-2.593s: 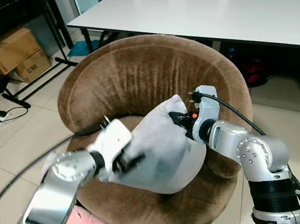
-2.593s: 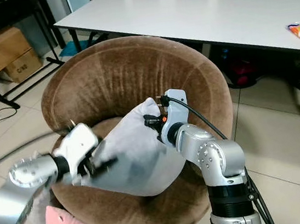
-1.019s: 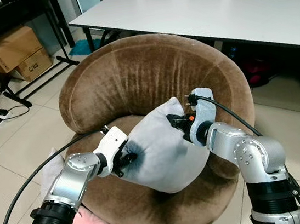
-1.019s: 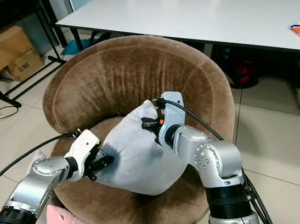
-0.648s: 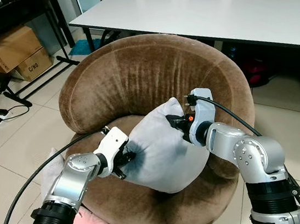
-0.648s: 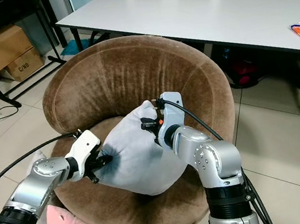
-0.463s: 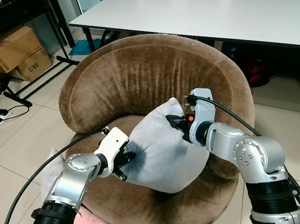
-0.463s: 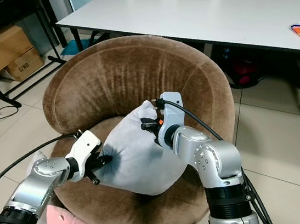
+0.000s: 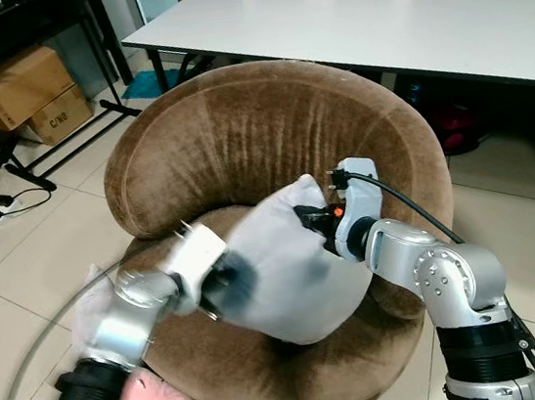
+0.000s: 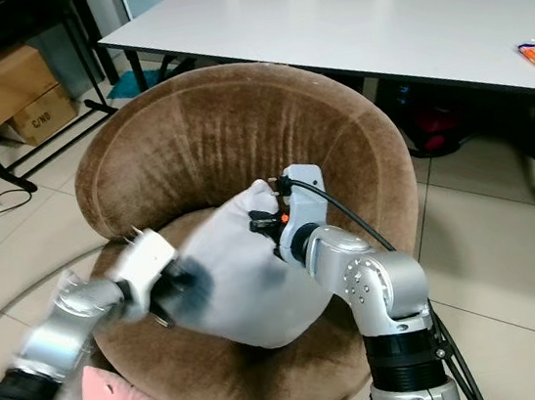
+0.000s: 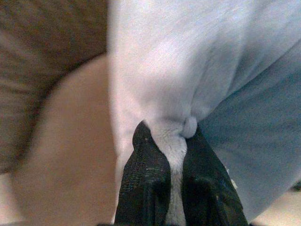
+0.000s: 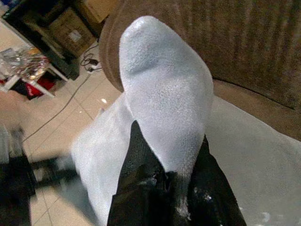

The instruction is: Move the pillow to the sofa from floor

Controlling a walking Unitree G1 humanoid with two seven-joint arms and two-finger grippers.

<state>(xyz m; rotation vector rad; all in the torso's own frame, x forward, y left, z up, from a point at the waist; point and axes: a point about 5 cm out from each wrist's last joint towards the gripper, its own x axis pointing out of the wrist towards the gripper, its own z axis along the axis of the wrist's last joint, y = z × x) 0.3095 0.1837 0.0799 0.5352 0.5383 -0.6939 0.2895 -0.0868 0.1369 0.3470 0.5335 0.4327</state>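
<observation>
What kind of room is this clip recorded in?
Probably a living or work room in a home: a round brown sofa chair on a tiled floor, a long white table behind it, and cardboard boxes under a dark rack.

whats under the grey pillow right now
The brown sofa's seat cushion lies beneath the grey pillow, which both grippers pinch. Whether it rests on the seat is hidden by the pillow itself.
</observation>
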